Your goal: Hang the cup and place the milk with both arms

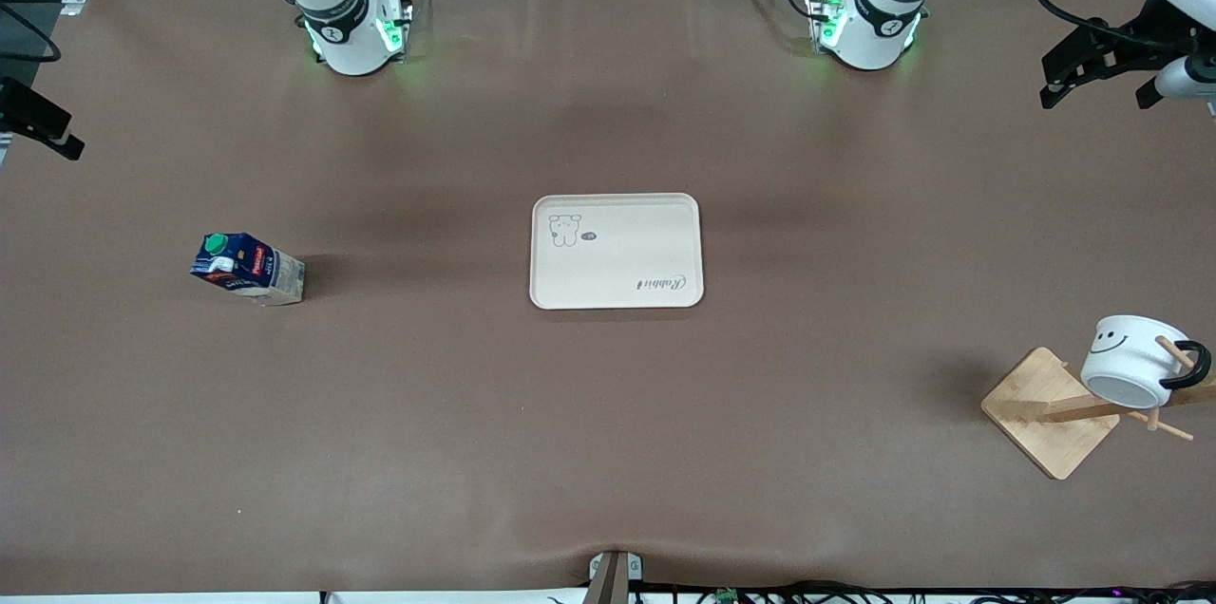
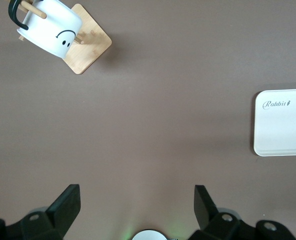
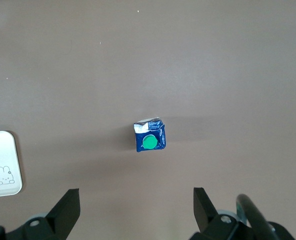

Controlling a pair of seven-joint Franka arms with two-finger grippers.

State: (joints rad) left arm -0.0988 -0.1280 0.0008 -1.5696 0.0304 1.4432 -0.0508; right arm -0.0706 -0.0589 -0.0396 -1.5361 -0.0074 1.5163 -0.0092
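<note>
Brown matting covered the desk, and a cream tray with a small rabbit drawing lay flat near its middle with nothing on it. The milk, a dark blue carton with a green cap, stood upright toward the right arm's end of the desk, well apart from the tray. The cup, white with a black smiley face, hung by its black handle on a peg of the wooden rack, which stood near the corner at the left arm's end, nearer to the front camera than the tray. The left gripper was held high over the bare desk between the rack and the tray, its fingers spread wide and holding nothing. The right gripper was held high over the desk close to the milk, its fingers also wide apart and empty. Both arms waited, touching nothing.
</note>
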